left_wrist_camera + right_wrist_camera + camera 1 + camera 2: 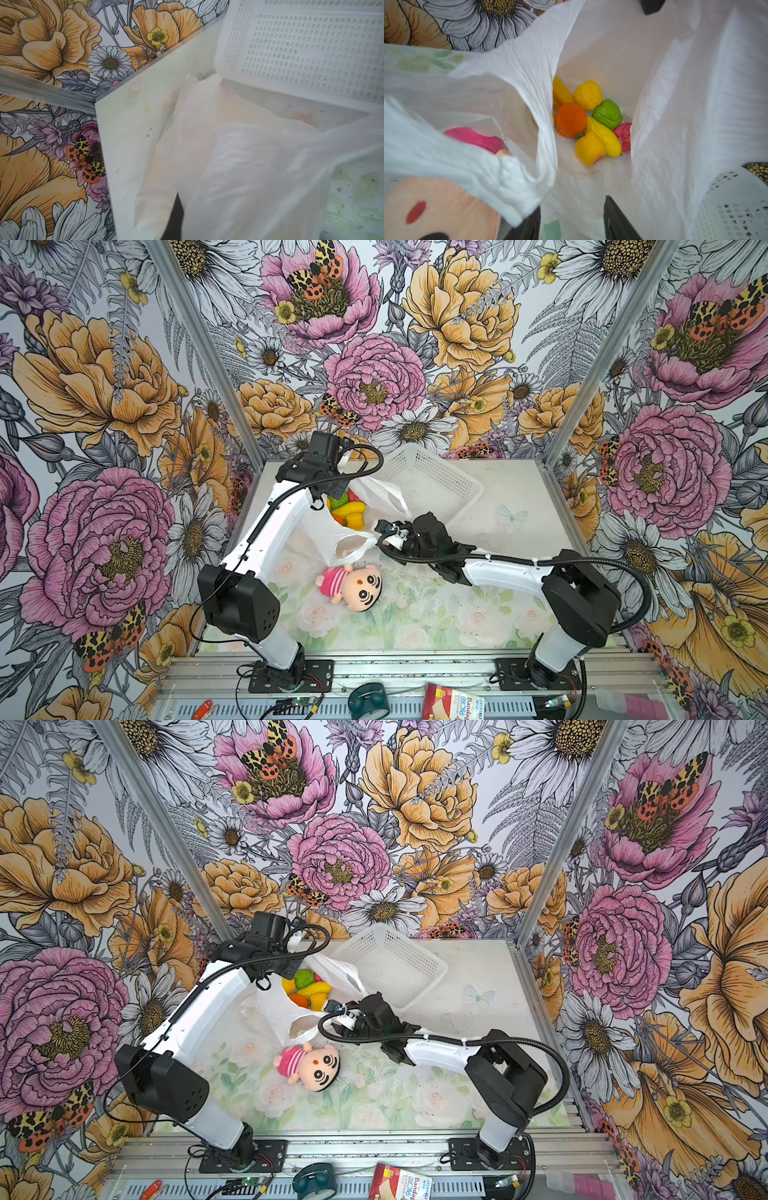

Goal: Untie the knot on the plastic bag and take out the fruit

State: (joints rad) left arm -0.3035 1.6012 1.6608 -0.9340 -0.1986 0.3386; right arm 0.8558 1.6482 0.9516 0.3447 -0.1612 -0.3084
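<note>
Plastic bag (380,493), white and crinkled, sits with its mouth open near the tabletop's far left corner, just beside a white perforated basket (432,485). Inside lies the fruit (589,122): yellow, orange, green and pink-red toy pieces. The left tool (348,456) is clamped on the bag's far rim, holding it up. The right tool (572,204) hangs at the near handle loop, fingers apart. A plush doll (357,583) lies closer to the front edge.

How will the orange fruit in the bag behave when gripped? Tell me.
The orange fruit looks creased and dented, so it is probably soft and light. Rounded, it may roll when nudged. The thin plastic bag under it would likely crumple and shift.
</note>
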